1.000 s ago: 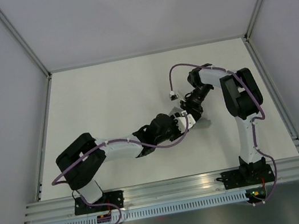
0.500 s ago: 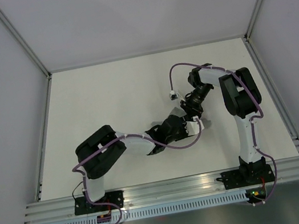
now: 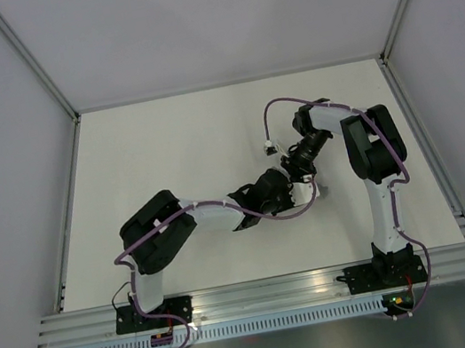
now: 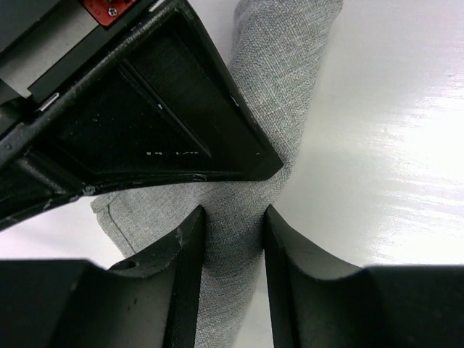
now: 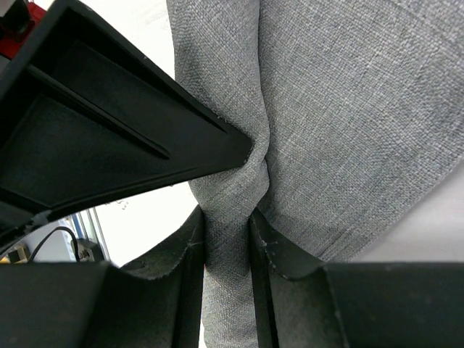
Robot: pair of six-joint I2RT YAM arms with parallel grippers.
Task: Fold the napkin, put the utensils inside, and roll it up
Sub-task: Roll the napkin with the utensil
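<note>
The grey napkin [image 4: 290,80] is bunched into a thick roll that runs between both pairs of fingers. In the left wrist view my left gripper [image 4: 233,226] is shut on the roll, both fingers pressing the cloth. My right gripper [image 5: 228,230] is likewise shut on the roll, and a flatter part of the napkin [image 5: 355,109] spreads to its right. From above, the left gripper [image 3: 285,186] and right gripper [image 3: 297,169] meet tip to tip over the cloth, and only a sliver of napkin [image 3: 314,188] shows. The utensils are hidden.
The white table [image 3: 174,148] is walled on three sides. An aluminium rail [image 3: 271,291] carrying both arm bases runs along the near edge. A purple cable [image 3: 269,113] loops above the right wrist. The other gripper's black body [image 4: 145,123] crowds each wrist view.
The left arm's elbow has swung right toward the centre, lowering its gripper beside the right gripper. The left jaws have narrowed onto the napkin roll. The right arm has stayed put.
</note>
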